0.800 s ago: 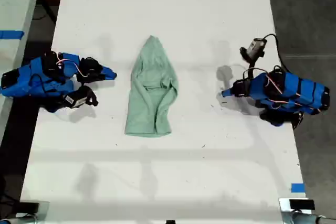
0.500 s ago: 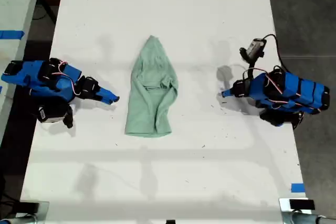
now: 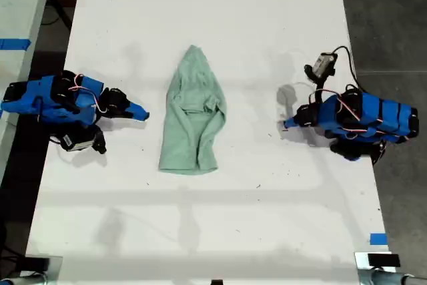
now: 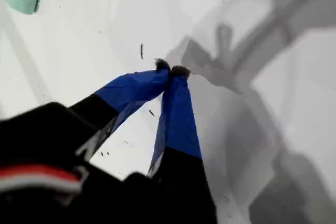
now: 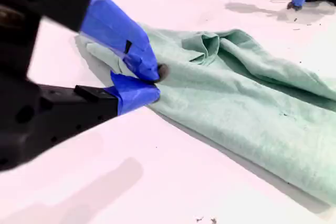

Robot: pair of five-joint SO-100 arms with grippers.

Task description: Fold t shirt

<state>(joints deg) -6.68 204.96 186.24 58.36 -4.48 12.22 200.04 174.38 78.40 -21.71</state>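
Table (image 3: 220, 5) is a long white one with a few dark specks, and grey floor (image 3: 393, 18) shows down the exterior view's right. A second pale surface (image 3: 20, 5) sits off at that view's left edge, and a bit of blue tape (image 3: 377, 239) is stuck near the table's lower right edge.

The t shirt (image 3: 193, 115) lies in the middle of the table. It's mint green, wrinkled and bunched into a narrow shape, pointed at the far end and wider at the near end.

Both blue arms lie low, pointing in at it from opposite sides. My second gripper (image 3: 141, 115) comes in from the exterior view's left, tip just beside the shirt's edge but apart from it, fingers pinched together with nothing between them. My first gripper (image 3: 287, 124) comes in from that view's right and sits further off the cloth, with bare table in between. Its fingers are also closed tip to tip and hold nothing, and its own view catches only a corner of green.

Loads of bare table lies beyond and in front of the shirt. Both arm bases sit close to the table's long edges.
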